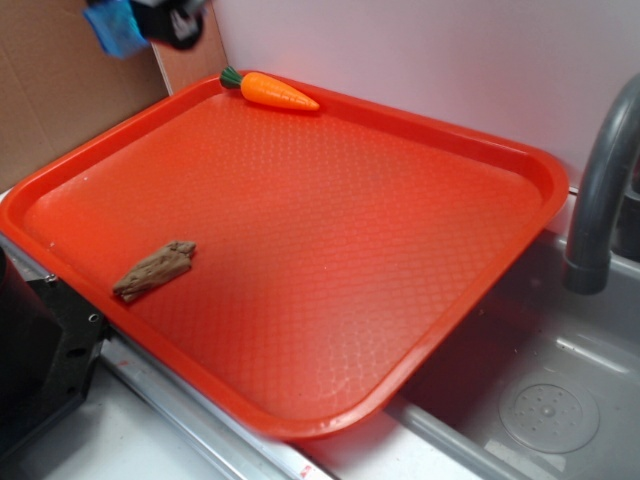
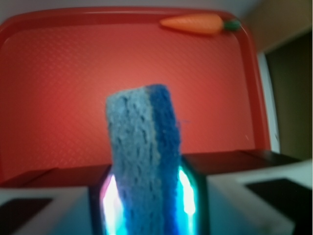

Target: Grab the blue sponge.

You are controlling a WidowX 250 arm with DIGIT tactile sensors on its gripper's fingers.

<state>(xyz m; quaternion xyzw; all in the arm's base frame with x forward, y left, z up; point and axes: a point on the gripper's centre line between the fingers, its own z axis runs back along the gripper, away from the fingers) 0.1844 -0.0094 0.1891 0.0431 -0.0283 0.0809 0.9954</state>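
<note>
Up high, the claw (image 1: 165, 22) pinches the blue sponge (image 2: 143, 161) — lifted clear of the red tray (image 1: 480, 300).

Closest in the wrist view, the sponge stands on end between the two fingers (image 2: 193, 196), which press against its sides with a glow along each edge; its rough, porous face fills the middle of the picture, leaning slightly. Below and beyond it lies the tray's dimpled floor, and at the far rim a toy carrot (image 2: 198, 23) rests with its green top toward the corner. From the outside view, a brown wood-like chunk (image 1: 155, 270) sits near the tray's front left edge, well apart from the carrot (image 1: 275, 90) at the back — and a grey tap (image 1: 600, 190) rises over the sink (image 1: 550, 400) on the right.
</note>
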